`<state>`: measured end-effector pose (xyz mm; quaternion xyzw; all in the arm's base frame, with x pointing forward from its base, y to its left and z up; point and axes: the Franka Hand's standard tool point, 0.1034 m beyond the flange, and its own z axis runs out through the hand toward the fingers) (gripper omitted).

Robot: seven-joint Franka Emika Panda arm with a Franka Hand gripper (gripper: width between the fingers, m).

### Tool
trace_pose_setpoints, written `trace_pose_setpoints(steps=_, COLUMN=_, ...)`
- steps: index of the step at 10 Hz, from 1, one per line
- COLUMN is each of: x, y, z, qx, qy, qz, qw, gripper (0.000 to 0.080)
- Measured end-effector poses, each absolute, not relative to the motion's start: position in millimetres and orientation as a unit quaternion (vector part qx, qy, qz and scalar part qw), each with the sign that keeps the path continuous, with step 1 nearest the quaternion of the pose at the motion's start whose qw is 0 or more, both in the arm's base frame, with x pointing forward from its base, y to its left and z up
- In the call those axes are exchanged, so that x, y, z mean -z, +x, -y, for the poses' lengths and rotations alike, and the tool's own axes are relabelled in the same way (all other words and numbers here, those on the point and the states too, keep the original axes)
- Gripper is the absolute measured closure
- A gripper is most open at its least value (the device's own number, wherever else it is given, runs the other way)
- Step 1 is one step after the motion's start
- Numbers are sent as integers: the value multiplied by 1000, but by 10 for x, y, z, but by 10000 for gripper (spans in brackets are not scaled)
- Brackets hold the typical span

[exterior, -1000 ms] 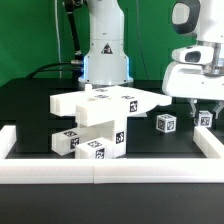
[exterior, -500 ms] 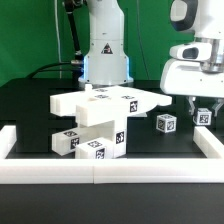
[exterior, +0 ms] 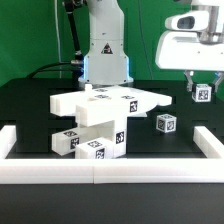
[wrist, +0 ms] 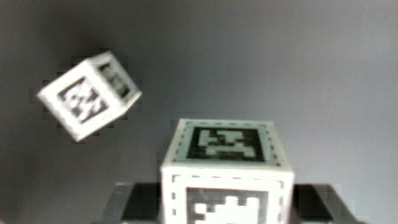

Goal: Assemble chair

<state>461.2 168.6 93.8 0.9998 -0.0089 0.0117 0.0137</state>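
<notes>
My gripper is raised above the table at the exterior view's right and is shut on a small white tagged cube. In the wrist view that cube fills the space between the dark fingers. A second small tagged cube lies on the black table below and to the left of the gripper; it also shows in the wrist view. The main chair assembly, a flat slab on chunky tagged blocks, stands at the middle of the table.
A plain white border rail runs along the front and both sides of the black table. The glossy white robot base stands behind the chair assembly.
My gripper has risen from near the table surface, carrying the small cube upward. The other cube and the chair assembly have not moved.
</notes>
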Motion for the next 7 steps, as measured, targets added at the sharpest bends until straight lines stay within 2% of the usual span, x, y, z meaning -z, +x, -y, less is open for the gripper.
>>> trace_pose_setpoints(steps=3, x=-1283, y=5094, z=-1261, qx=-24, qy=1000, qz=-12, qw=10, gripper=512)
trace_pose_setpoints(steps=7, x=-1292, y=5138, z=-1181, qx=-26, qy=1000, qz=-13, qw=11, gripper=512)
